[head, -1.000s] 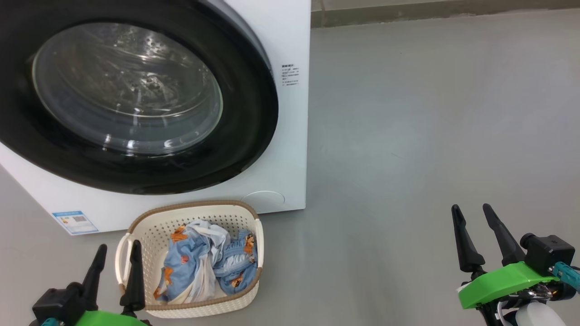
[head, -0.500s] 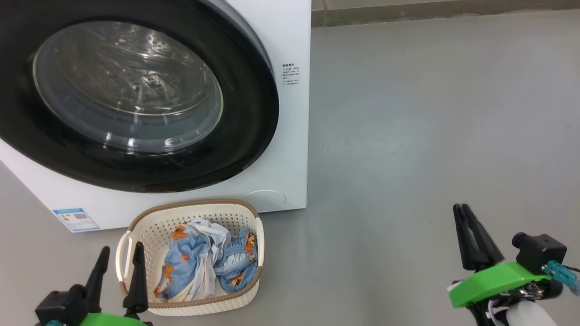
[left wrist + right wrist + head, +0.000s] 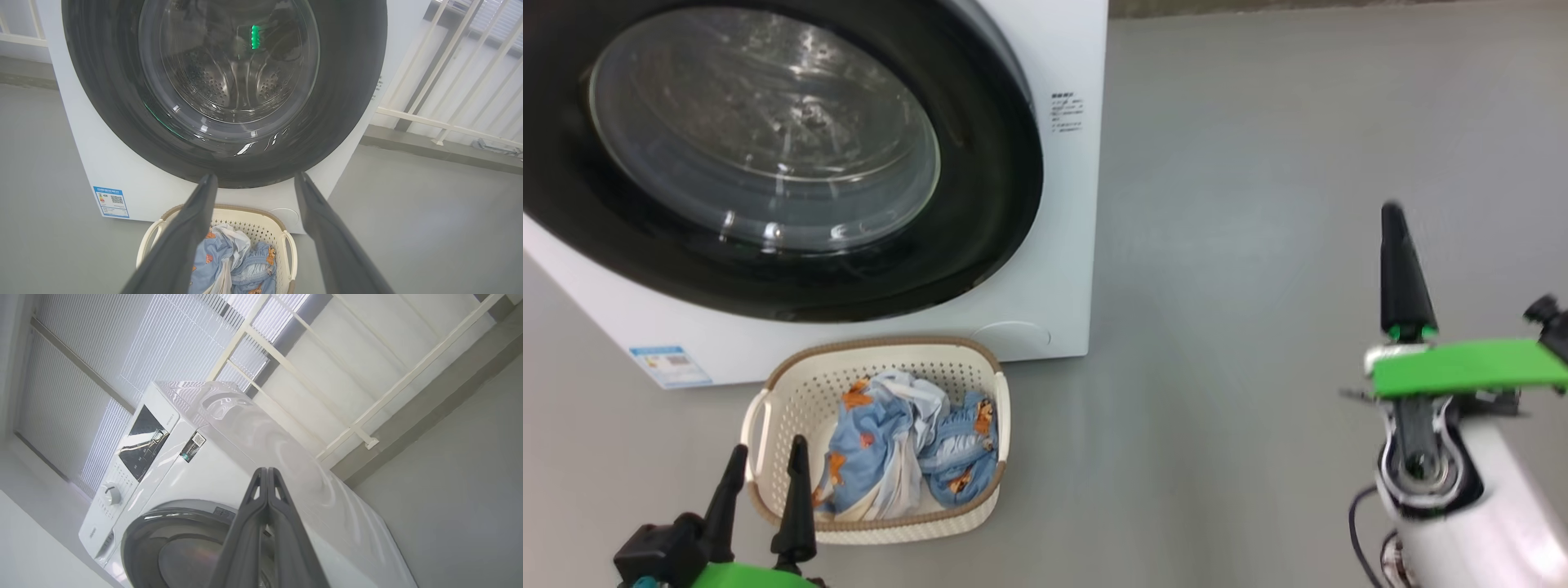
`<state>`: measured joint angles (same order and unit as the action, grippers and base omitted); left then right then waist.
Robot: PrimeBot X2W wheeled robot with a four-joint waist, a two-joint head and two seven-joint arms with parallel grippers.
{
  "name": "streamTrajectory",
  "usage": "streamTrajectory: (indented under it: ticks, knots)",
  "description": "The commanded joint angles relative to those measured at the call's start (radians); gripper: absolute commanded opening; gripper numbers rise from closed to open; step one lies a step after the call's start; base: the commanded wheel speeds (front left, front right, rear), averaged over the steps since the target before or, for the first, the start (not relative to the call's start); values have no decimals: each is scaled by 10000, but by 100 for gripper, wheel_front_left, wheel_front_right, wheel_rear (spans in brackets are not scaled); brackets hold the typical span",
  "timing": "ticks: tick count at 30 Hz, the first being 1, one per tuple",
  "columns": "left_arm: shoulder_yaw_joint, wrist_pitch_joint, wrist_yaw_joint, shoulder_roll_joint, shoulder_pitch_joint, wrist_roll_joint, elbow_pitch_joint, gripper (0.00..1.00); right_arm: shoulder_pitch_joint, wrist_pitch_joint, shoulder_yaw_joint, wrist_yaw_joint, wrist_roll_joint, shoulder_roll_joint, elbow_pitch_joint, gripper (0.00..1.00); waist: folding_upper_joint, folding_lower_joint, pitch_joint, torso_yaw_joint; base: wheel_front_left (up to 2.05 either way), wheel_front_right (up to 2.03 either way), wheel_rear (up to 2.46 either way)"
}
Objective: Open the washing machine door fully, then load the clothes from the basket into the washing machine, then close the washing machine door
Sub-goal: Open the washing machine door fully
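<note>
The white washing machine stands at the upper left with its round black-rimmed door shut flat against the front. Just before it on the floor sits the cream basket, holding light-blue clothes with orange prints and white fabric. My left gripper is open and empty, low at the basket's near left corner. Raised at the right, well clear of the machine, my right gripper is shut on nothing.
Bare grey floor spreads to the right of the machine. A blue label sticker and a round filter cap mark the machine's lower front. White railing and window blinds stand behind it.
My right gripper has shut and risen with its wrist turned. The head camera has shifted slightly, so the machine and basket sit a little further right. The left gripper stays open.
</note>
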<state>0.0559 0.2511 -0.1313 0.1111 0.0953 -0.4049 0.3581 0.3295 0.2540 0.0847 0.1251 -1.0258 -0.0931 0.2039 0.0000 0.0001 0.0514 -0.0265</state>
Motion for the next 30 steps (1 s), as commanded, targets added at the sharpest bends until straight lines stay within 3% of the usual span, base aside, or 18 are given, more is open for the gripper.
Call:
streamTrajectory:
  ticks: [1, 6, 11, 22, 30]
  knots:
    - [-260, 107, 6, 131, 460, -58, -282, 100, 701, 78, 312, 56, -1214, -118, -237, 0, 0, -1, 223, 201, 0, 0, 0]
    - [-114, 107, 6, 92, 774, -105, -347, 100, 1689, -598, 298, 56, -4529, -649, -147, 0, 0, -1, 681, 493, 0, 0, 0]
    - [-12, 107, 6, 38, 1091, -123, -443, 100, 2508, -1777, -206, 56, -5968, -1059, -44, 0, 0, -1, 1192, 740, 0, 0, 0]
    - [316, 107, 6, -63, 1840, -186, -596, 100, 4298, -5409, 126, 56, -6269, -1850, 943, 0, 0, -1, 2377, 1354, 0, 0, 0]
    - [617, 107, 6, -155, 2303, -206, -787, 100, 5483, -7439, 82, 56, -6516, -2196, 1557, 0, 0, -1, 3203, 1828, 0, 0, 0]
